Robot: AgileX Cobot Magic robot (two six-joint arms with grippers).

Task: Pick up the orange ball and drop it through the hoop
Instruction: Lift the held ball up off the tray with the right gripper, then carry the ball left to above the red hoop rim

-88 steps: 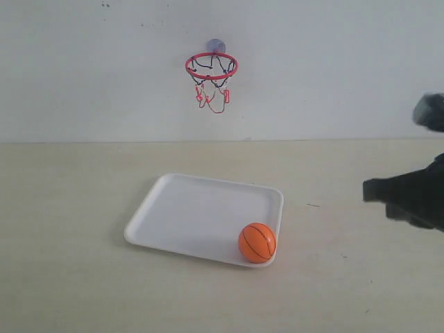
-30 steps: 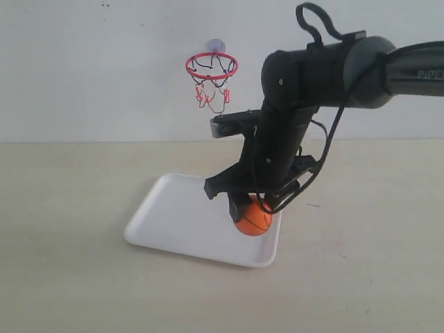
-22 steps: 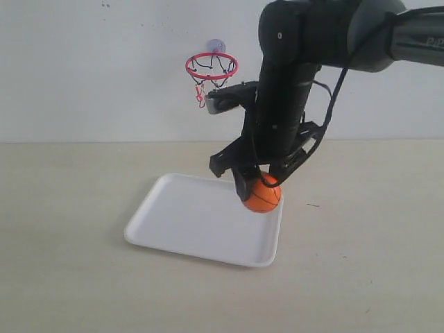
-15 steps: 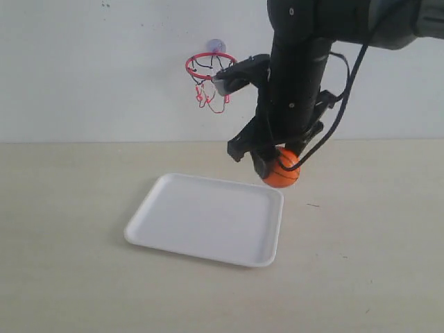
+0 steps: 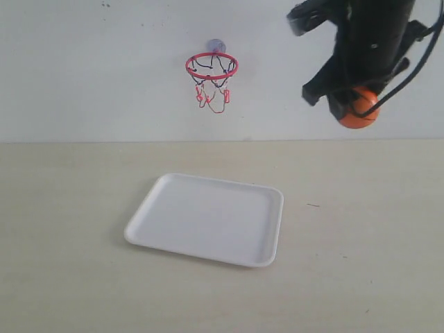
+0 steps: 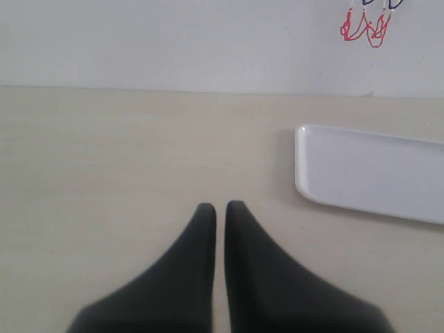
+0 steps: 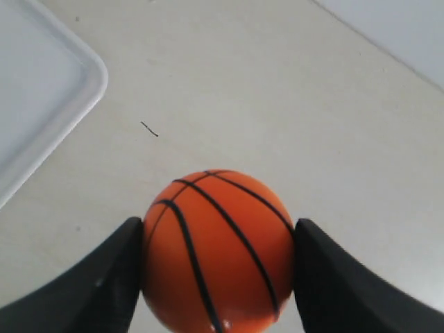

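Note:
The orange ball [image 5: 359, 111] hangs high at the right of the exterior view, held in my right gripper [image 5: 350, 107], whose black fingers press on both its sides. The right wrist view shows the ball [image 7: 218, 250] with black seams squeezed in that gripper [image 7: 218, 260] above the bare table. The hoop [image 5: 211, 66], a red ring with a black-and-red net, sticks to the back wall, left of the ball and slightly higher. Only the net's lowest strings [image 6: 368, 28] reach into the left wrist view. My left gripper [image 6: 220, 208] is shut on nothing, low over the table.
A white tray [image 5: 208, 218] lies on the beige table below the hoop, with nothing in it; its edge [image 6: 368, 170] appears in the left wrist view and its corner [image 7: 41, 104] in the right wrist view. A small dark mark [image 5: 313, 205] sits right of the tray.
My right gripper took the ball off the tray's front right corner, then lifted it up and to the right, from table height to about hoop height.

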